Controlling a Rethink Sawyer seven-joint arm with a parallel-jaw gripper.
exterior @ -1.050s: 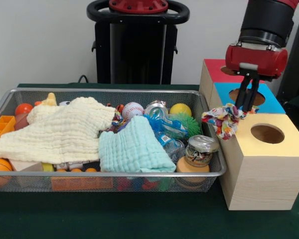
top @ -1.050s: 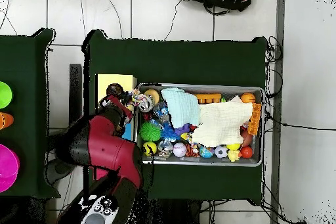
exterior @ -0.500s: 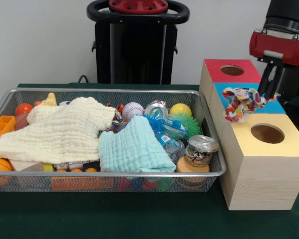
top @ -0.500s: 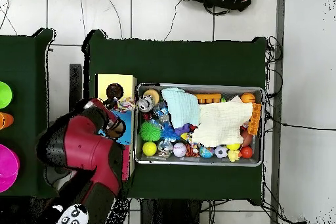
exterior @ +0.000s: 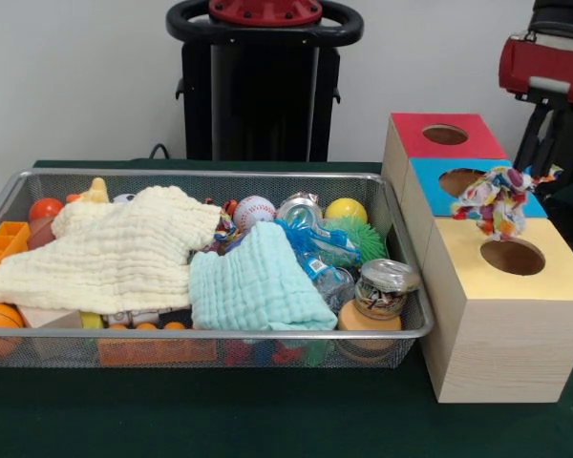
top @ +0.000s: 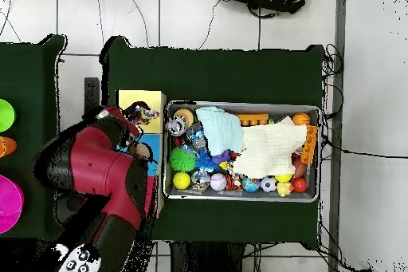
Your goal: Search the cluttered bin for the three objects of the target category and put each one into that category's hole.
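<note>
Green worktop (exterior: 267, 420); mesh bin (exterior: 267, 336) holds cloths, balls; my end effector (exterior: 540, 176) clenches a multicoloured rag (exterior: 497, 200) above the yellow box (exterior: 511, 315).

Green table (exterior: 267, 420) bears bin (exterior: 401, 329), boxes (exterior: 501, 324)

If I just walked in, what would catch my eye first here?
Probably the colourful rope toy dangling from the red robot arm's gripper, just above the yellow box's hole. Next, the mesh bin beside the boxes, crammed with balls and two cloths, cream and mint.
</note>
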